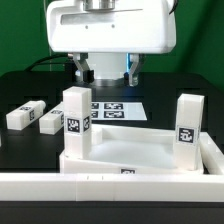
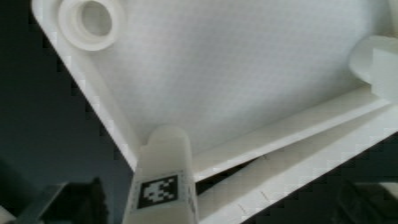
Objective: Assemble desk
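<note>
Far on exterior view's left, loose leg (image 1: 22,115) and second loose leg (image 1: 52,120) lay flat on black table (image 1: 165,100), apart from desk panel (image 1: 135,150). Next, left upright leg (image 1: 75,122) stood at panel corner. Behind, marker board (image 1: 112,108) lay flat. Above it your gripper (image 1: 107,72) hung, jaws spread, pinching nothing. Desk panel sat just behind white rail (image 1: 110,188); right upright leg (image 1: 188,125) stood at its right-side corner.

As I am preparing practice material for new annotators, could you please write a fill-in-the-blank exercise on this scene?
The desk panel carries ___ upright legs.
Two loose legs lie on the table at the exterior view's ___.
The claw has its jaws ___.
Missing words: two; left; open.
</note>
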`<state>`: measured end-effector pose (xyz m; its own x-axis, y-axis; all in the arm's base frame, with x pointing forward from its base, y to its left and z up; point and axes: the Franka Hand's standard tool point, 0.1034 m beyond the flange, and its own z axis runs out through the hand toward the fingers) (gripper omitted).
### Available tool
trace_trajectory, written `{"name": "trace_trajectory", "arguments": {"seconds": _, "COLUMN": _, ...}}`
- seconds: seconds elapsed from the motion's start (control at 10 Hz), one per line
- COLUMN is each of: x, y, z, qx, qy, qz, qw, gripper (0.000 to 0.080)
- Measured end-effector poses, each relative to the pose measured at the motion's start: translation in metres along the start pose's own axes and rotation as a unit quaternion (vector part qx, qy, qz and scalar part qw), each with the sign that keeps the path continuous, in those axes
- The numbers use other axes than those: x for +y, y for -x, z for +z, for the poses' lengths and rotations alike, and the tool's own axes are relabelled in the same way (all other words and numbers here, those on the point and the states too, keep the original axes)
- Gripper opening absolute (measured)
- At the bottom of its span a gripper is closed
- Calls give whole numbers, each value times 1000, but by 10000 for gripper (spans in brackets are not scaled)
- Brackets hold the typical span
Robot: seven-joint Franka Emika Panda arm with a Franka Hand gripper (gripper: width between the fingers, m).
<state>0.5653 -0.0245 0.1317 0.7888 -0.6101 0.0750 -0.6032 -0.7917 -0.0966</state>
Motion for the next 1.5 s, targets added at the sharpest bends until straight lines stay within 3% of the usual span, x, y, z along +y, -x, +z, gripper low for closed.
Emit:
{"name": "trace_trajectory", "arguments": {"seconds": 0.3, "x": -10, "y": 18, "z": -2, "qx": -3, "qy": -4, "qz": 110, "qw": 994, "gripper": 649}}
{"name": "trace_trajectory", "arguments": {"seconds": 0.5, "x": -14, "y": 54, "z": 10, "qx": -11, "qy": 3, "qz": 156, "qw": 988, "gripper": 649}}
{"name": "trace_trajectory", "arguments": {"seconds": 1.0, "x": -16, "y": 59, "z": 13, "qx": -17, "qy": 0, "qz": 187, "qw": 982, "gripper": 649}}
{"name": "trace_trajectory", "arguments": {"seconds": 1.3, "x": -16, "y": 81, "z": 28, "qx": -30, "qy": 16, "qz": 348, "qw": 937, "gripper": 649}}
{"name": "trace_trajectory", "arguments": {"seconds": 1.5, "x": -21, "y": 88, "z": 33, "qx": -30, "qy": 16, "qz": 392, "qw": 919, "gripper": 649}}
